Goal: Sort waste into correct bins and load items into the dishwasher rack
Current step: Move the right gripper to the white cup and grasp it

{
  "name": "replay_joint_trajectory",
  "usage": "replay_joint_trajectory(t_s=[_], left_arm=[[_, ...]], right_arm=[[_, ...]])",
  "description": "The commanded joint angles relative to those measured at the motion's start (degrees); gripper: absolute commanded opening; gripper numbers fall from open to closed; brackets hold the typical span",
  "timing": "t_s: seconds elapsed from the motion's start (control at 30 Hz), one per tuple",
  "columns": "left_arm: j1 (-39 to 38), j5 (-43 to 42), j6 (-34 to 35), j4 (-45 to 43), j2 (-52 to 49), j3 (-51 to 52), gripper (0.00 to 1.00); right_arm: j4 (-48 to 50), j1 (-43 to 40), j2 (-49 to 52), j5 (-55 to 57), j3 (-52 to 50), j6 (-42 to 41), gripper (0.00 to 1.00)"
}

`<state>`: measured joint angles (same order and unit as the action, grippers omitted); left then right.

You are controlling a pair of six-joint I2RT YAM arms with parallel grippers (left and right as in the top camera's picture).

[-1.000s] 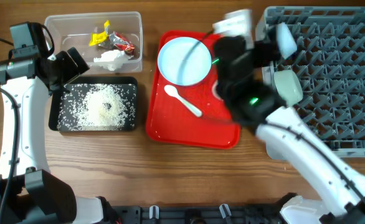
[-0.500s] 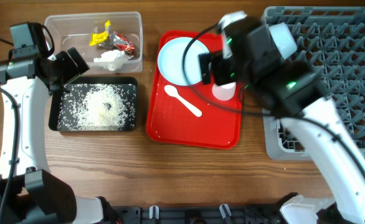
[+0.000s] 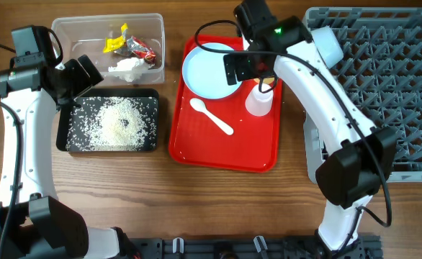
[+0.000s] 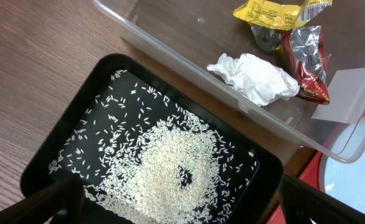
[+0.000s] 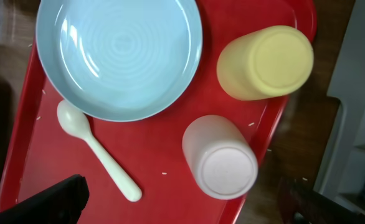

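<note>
The right claw [image 5: 182, 208] hangs spread and empty above the red tray [image 5: 27, 155], over the plate [image 5: 117, 56], yellow cup [image 5: 266, 62], whitish cup [image 5: 220, 158] and spoon [image 5: 98, 152]. Its arm reaches across from the rack [image 3: 384, 79], where it blurred a second ago. The left claw [image 4: 176, 205], likewise spread, has stayed over the rice [image 4: 164, 168] in the black tray [image 4: 76, 106]. A bowl [image 3: 328, 44] seems to sit in the rack's corner.
</note>
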<state>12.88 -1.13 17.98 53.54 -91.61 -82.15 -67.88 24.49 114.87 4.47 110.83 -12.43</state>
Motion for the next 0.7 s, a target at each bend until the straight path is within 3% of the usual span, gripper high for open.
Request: replay_joint_trajectory(t_s=[0.0,0.2,0.37,0.57,0.67], left_arm=[[0.2,0.3,0.5,-0.1,0.0,-0.4,1.0],[0.3,0.3,0.5,-0.1,0.0,-0.4,1.0],[0.2,0.4,0.5,-0.2,0.0,-0.4,1.0],[0.2,0.3,0.5,-0.1,0.0,-0.4,1.0],[0.2,0.3,0.5,-0.2,0.0,-0.4,1.0]], right_arm=[[-0.5,-5.1,0.1,-3.4,-0.9,-1.0,1.0],[0.1,-7.8,2.1,-7.5,-5.7,0.5,0.99],[-0.3,-7.8,8.5,-7.6,-6.0,0.2,0.9],[4.6,-7.6,9.1,-7.6,-13.2,-1.3,0.89],[10.3,-7.6,9.1,-7.6,-16.2,-1.3,0.83]])
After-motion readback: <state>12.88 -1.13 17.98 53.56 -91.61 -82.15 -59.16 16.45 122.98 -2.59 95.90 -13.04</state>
